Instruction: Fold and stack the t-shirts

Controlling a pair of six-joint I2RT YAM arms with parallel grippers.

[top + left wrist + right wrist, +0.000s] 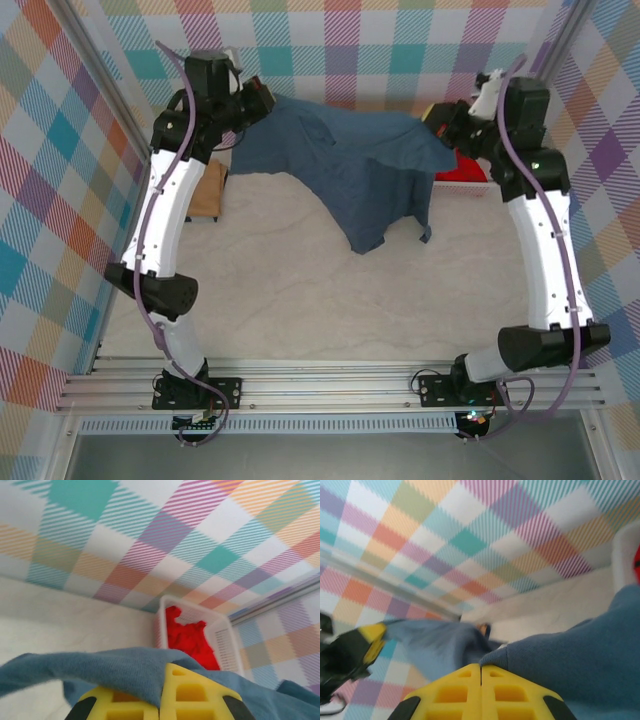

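While it is held up over the far part of the table point(300, 290), the slate-blue t-shirt point(350, 165) is stretched with its long axis running left to right, its upper edge drawn between the two grippers and its loose lower part trailing toward the near side, where a rumpled end hangs above the tabletop just right of centre. One far corner of the cloth is clamped in the left gripper point(262, 100), whose yellow fingers are seen pressed together with blue fabric draped over them in the left wrist view. The opposite corner is pinched in the right gripper point(440, 120), its fingers likewise closed tight on the cloth. Both arms are reached well forward from their bases and bent inward at the wrists, so that the grippers face each other across the shirt. A tan-brown t-shirt point(210, 190) is seen lying on the table at the left, partly hidden beneath the left arm. At the far right, a white slotted basket point(226, 630) is placed against the checked wall, and a red t-shirt point(192, 637) is bunched inside it.
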